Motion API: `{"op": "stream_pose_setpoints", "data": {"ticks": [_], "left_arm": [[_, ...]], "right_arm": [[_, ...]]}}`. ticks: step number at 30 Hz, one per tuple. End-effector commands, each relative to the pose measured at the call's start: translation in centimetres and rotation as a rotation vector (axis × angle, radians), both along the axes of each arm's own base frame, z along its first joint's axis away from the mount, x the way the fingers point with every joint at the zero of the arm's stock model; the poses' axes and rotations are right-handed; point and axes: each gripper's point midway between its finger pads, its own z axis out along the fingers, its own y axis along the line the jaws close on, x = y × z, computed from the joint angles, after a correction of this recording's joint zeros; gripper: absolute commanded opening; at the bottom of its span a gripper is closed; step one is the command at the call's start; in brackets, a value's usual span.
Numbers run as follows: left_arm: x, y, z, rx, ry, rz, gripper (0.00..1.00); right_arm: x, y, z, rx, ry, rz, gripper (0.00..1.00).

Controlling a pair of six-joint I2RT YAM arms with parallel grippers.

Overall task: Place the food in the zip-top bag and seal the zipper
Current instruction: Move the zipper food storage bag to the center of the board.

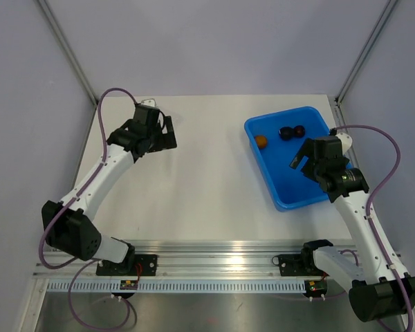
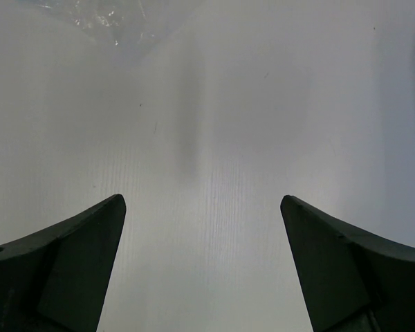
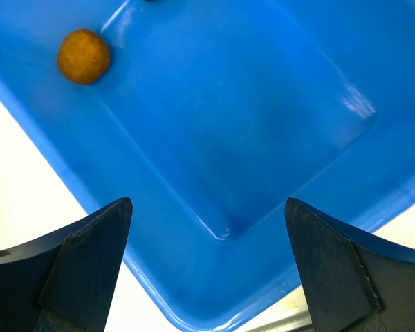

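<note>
The orange-brown piece (image 1: 261,140) and two dark pieces (image 1: 286,132) (image 1: 299,131) lie at the far end of the blue tray (image 1: 283,197). My right gripper (image 1: 299,158) hovers open and empty over the tray's middle. In the right wrist view its jaws (image 3: 207,207) stand wide apart above the tray's near corner, and the orange piece (image 3: 84,56) lies ahead to the left. My left gripper (image 1: 166,133) is open and empty over the table at the back left. In the left wrist view (image 2: 202,207) a corner of the clear bag (image 2: 100,21) shows ahead at the top left. The zipper strip is not visible.
The blue tray's rim (image 3: 62,149) runs diagonally under my right gripper, with white table (image 3: 14,180) beside it. The enclosure's walls and corner posts (image 1: 69,52) close in the back of the white table (image 1: 207,180).
</note>
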Motion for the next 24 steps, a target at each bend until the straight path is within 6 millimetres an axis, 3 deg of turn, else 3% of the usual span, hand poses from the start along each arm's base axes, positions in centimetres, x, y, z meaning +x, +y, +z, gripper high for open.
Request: {"op": "stream_pose_setpoints", "data": {"ticks": [1,2,3,5,7,11,12,14,15,16,19,20,22,23,24], "left_arm": [[2.6,0.9,0.4,-0.167,0.021,0.088,0.96],[3.4,1.6,0.6,-0.190,0.017,0.121,0.93],[4.3,1.7,-0.6,-0.224,0.054,0.145,0.92],[6.6,3.7,-0.2,-0.247,0.032,0.199,0.90],[8.6,5.4,-1.8,-0.187,0.059,0.230,0.90],[13.1,7.9,-1.6,-0.103,0.048,0.206,0.96],[14.8,8.0,-0.2,-0.124,0.014,0.189,0.99],[17.0,9.7,-2.2,-0.155,0.036,0.196,0.99],[18.3,8.9,-1.9,-0.225,0.013,0.137,0.99],[19.7,10.4,-2.9,-0.242,0.013,0.158,0.99],[22.8,12.0,-2.1,-0.284,-0.053,0.172,0.99],[23.6,12.3,-3.7,-0.298,-0.036,0.180,0.99],[25.2,12.8,-4.4,-0.332,-0.057,0.181,0.99],[26.1,12.7,-5.9,-0.364,-0.043,0.189,0.99],[26.7,11.9,-6.0,-0.413,-0.054,0.149,0.99]], "right_arm": [[1.0,1.3,1.4,0.061,-0.075,0.050,1.00],[1.0,1.7,1.5,0.075,-0.082,0.063,0.99],[1.0,1.8,1.6,0.080,-0.085,0.067,1.00],[1.1,2.0,1.7,0.085,-0.090,0.080,1.00],[1.1,2.1,1.7,0.086,-0.094,0.088,0.99],[1.1,2.2,1.6,0.083,-0.084,0.097,1.00],[1.1,2.3,1.4,0.086,-0.079,0.102,0.99],[1.1,2.5,1.1,0.095,-0.071,0.107,1.00],[1.1,2.6,1.0,0.101,-0.066,0.110,1.00],[1.0,2.8,0.7,0.110,-0.056,0.116,0.99],[0.7,3.2,0.1,0.130,-0.026,0.121,0.99],[0.6,3.2,0.1,0.132,-0.025,0.117,0.99],[0.3,3.0,-0.3,0.129,-0.010,0.108,0.99],[0.2,2.9,-0.3,0.130,-0.012,0.102,0.99],[0.1,2.9,-0.5,0.133,-0.010,0.099,1.00]]}}
